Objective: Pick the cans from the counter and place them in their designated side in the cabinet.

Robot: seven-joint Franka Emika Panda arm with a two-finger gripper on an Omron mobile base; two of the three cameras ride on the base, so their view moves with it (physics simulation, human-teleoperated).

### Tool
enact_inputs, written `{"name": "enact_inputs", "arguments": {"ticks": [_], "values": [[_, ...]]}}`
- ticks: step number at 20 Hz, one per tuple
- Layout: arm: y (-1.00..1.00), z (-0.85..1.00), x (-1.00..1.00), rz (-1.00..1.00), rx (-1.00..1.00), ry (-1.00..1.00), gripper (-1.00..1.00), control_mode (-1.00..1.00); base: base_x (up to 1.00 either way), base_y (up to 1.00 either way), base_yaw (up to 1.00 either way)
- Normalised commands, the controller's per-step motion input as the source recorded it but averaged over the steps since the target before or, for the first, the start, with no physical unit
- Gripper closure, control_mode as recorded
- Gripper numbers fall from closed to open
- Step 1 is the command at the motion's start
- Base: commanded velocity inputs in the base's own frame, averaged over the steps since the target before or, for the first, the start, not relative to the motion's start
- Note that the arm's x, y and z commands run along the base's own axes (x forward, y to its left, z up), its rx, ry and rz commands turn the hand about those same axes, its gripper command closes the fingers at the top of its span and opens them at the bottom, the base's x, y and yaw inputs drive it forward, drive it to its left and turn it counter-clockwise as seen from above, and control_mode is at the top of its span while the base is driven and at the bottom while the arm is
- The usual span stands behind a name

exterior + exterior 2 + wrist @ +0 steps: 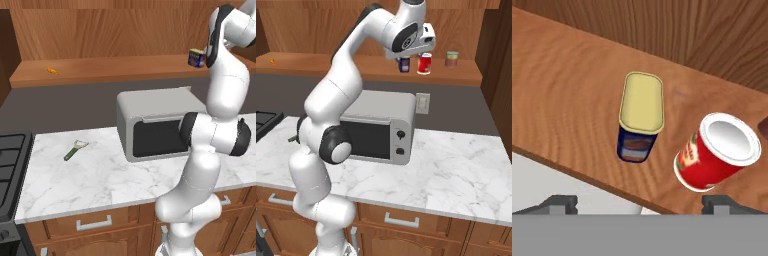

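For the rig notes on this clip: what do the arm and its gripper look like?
A glossy white arm of rounded, tube-like segments, with dark grey to black bands and caps at the joints. No loose cables or printed markings can be made out. The gripper ends in two small, dark grey, blocky finger tips.

Base views flank the arm; hand view overlooks the cabinet (572, 100) closely.

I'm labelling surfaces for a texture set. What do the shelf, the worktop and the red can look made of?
The shelf looks like brown wood with a matte finish: clear grain lines. The worktop looks like polished white marble: grey veins. The red can seems to be metal with a printed red label and a smooth white top, though the rendering leaves that open.
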Motion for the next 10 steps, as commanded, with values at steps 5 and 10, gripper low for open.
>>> {"name": "enact_inputs", "arguments": {"ticks": [5, 10], "values": [[0.16, -0.17, -0.65, 0.05, 0.00, -0.11, -1.00, -1.00, 0.00, 0.00, 0.00], [0.20, -0.17, -0.71, 0.06, 0.00, -0.13, -1.00, -1.00, 0.00, 0.00, 0.00]]}}
